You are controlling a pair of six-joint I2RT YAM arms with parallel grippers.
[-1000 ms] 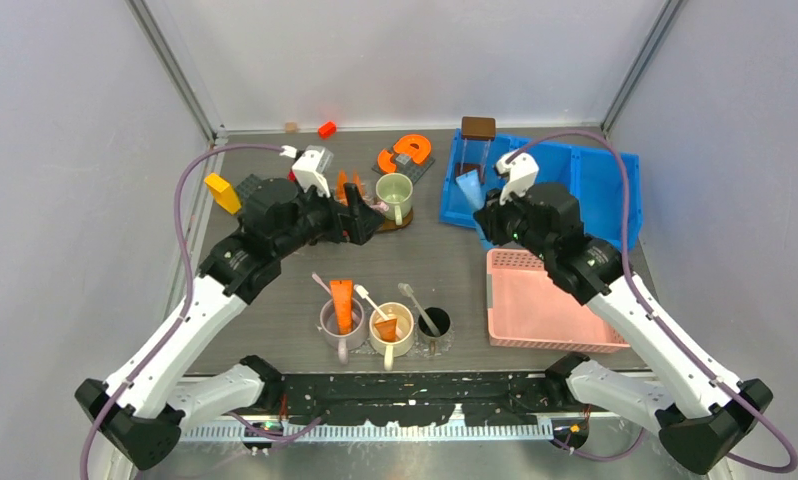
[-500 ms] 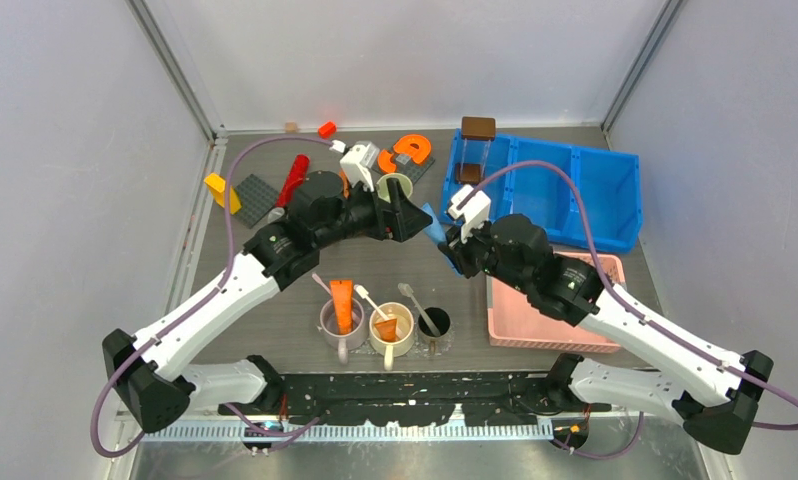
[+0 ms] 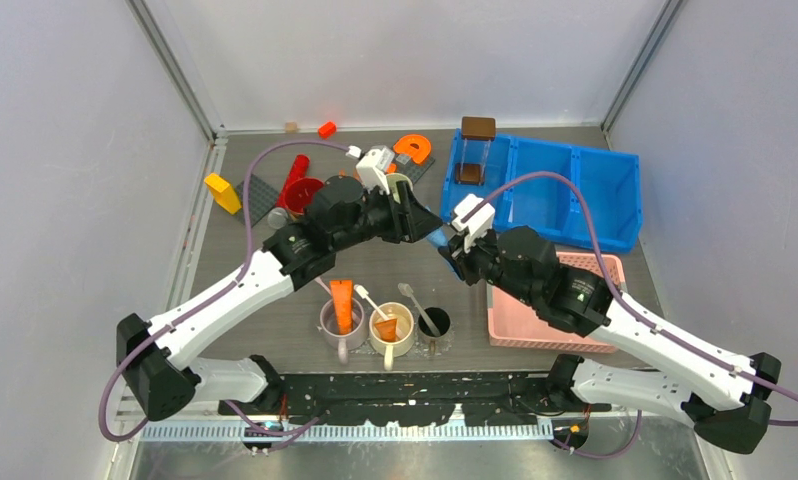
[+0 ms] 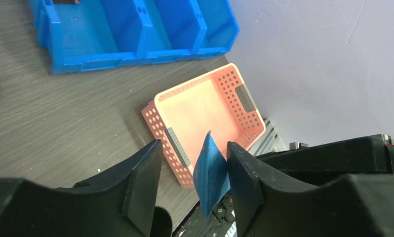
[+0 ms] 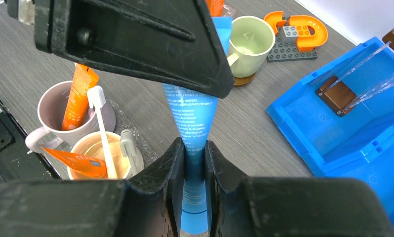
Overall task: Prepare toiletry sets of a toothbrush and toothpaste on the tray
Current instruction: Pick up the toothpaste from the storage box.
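My right gripper (image 5: 195, 145) is shut on the narrow part of a blue tapered tube (image 5: 192, 118) and holds it above the middle of the table. My left gripper (image 4: 193, 145) straddles the flat end of that blue tube (image 4: 211, 173); one finger touches it, the other stands apart, so the jaws are open. Orange toothpaste (image 3: 342, 303) stands in a mauve mug (image 3: 341, 322), and another lies in a cream mug (image 3: 392, 330) with a white toothbrush (image 3: 370, 299). The pink perforated tray (image 3: 535, 338) sits under my right arm.
A blue three-bay bin (image 3: 565, 190) holding a brown-lidded clear box (image 3: 475, 150) stands at the back right. A green mug (image 5: 252, 37), an orange C-shaped block (image 3: 412, 148), a red cup (image 3: 300, 195) and a yellow block (image 3: 222, 192) lie at the back. A grey toothbrush (image 3: 415, 305) leans at a black cup (image 3: 434, 322).
My right arm carried the blue tube from the blue bin to the table's middle. My left arm swung right to meet it, and its jaws narrowed around the tube's flat end.
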